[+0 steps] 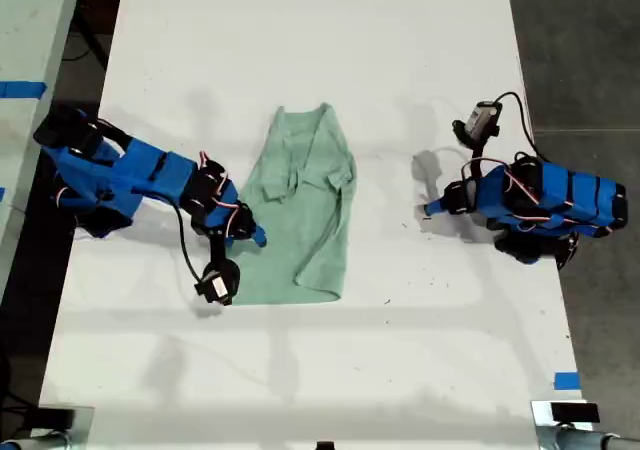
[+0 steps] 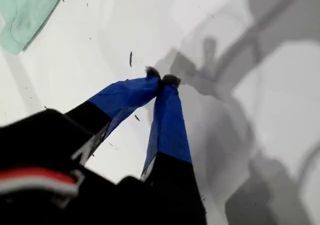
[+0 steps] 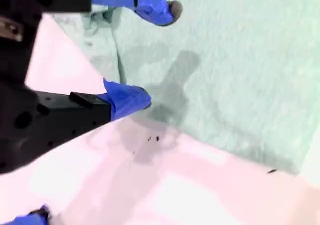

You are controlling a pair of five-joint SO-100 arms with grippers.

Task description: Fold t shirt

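The t shirt (image 1: 305,205) is pale mint-green and wrinkled, lying as a long narrow shape in the middle of the white table (image 1: 320,50). My second gripper (image 1: 255,236) is at the garment's edge on the exterior view's left. In the second wrist view it (image 3: 157,52) stands open, one fingertip over the t shirt (image 3: 240,60) and the other at its hem. My first gripper (image 1: 430,208) hovers over bare table to the exterior view's right of the shirt. It (image 2: 161,79) is shut on nothing, with a corner of the t shirt (image 2: 25,10) far off.
A strip of blue tape (image 1: 566,380) marks the table near its edge on the exterior view's lower right. Dark floor (image 1: 580,50) lies beyond that edge. A second pale surface with blue tape (image 1: 22,89) stands at the exterior view's left.
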